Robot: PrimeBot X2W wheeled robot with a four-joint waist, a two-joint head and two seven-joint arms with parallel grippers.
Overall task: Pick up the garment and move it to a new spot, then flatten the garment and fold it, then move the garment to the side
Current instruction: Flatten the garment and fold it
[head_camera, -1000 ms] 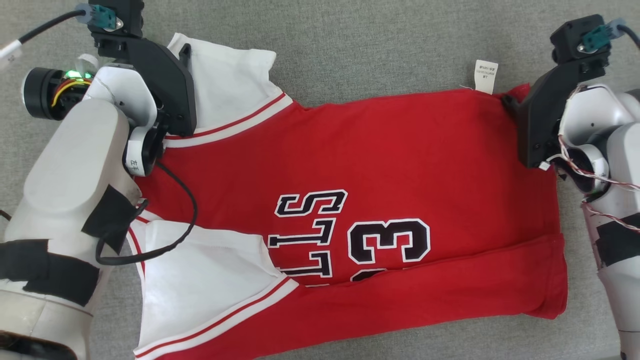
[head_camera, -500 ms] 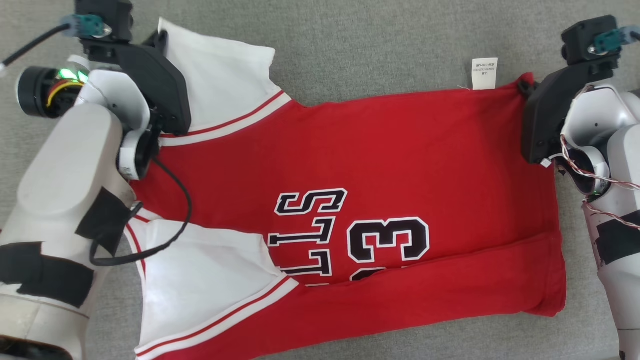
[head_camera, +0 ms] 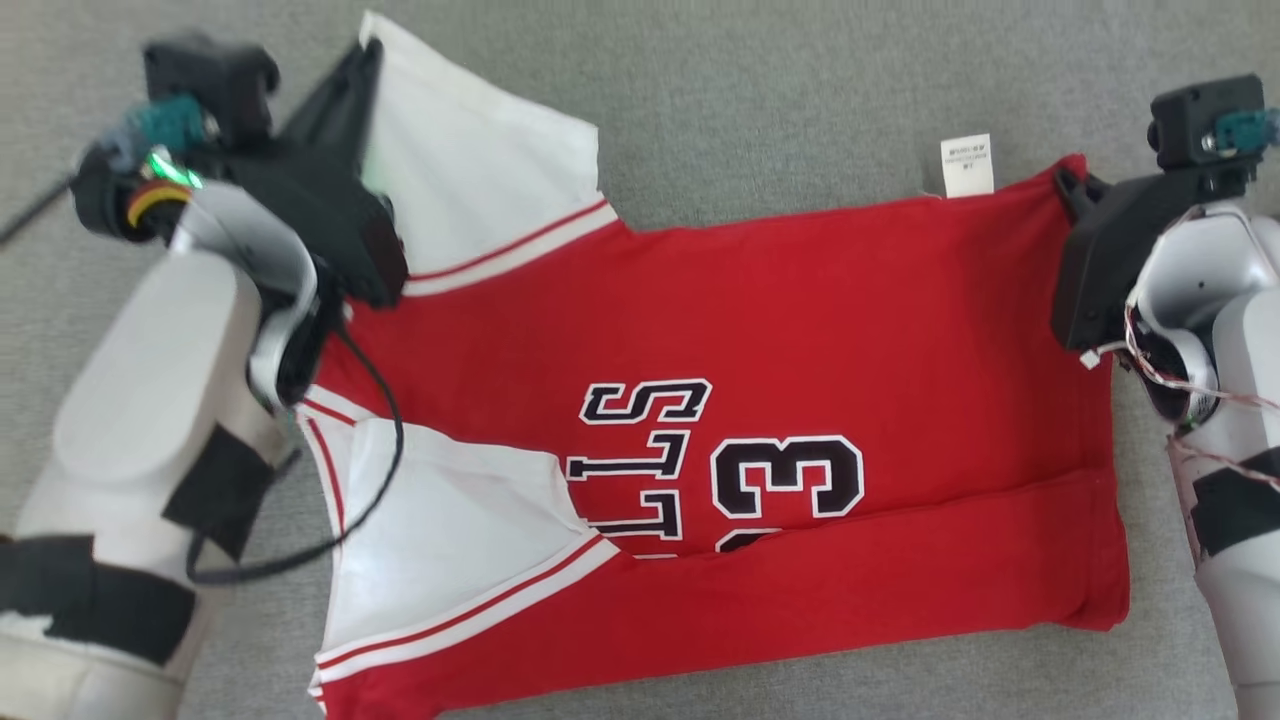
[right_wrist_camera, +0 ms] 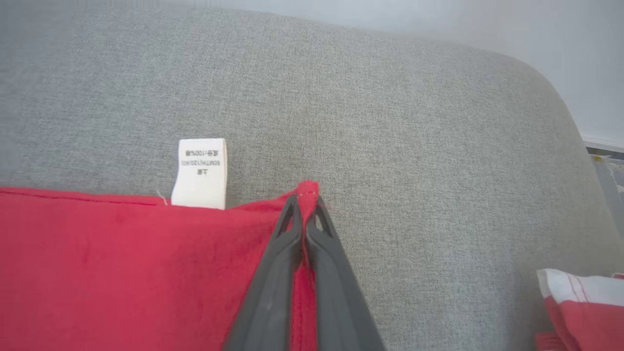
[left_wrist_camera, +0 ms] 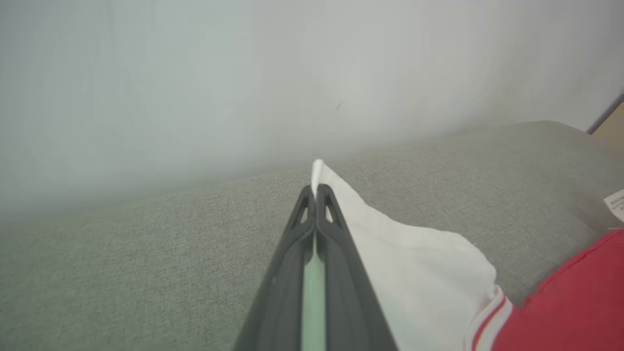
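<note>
The garment (head_camera: 760, 330) is a red jersey with white sleeves and black lettering, spread sideways on the grey cushion. At the far left my left gripper (head_camera: 368, 52) is shut on the tip of the upper white sleeve (left_wrist_camera: 390, 243); the left wrist view shows the white cloth pinched between the left gripper (left_wrist_camera: 316, 191) fingertips. At the far right my right gripper (head_camera: 1066, 182) is shut on the garment's red hem corner, and the right wrist view shows that corner (right_wrist_camera: 308, 187) poking out between the right gripper (right_wrist_camera: 303, 201) fingertips. The near long edge of the garment (head_camera: 860, 580) is folded over.
A white care label (head_camera: 966, 165) sticks out past the far hem, also seen as the care label (right_wrist_camera: 201, 173) beside my right fingers. Grey cushion (head_camera: 780, 90) stretches beyond the garment. Another red and white cloth piece (right_wrist_camera: 580, 302) lies at the right wrist view's lower right.
Both grippers have shut on the garment, the left on the white sleeve tip and the right on the red hem corner. The left arm has swung and the sleeve tip has risen with it.
</note>
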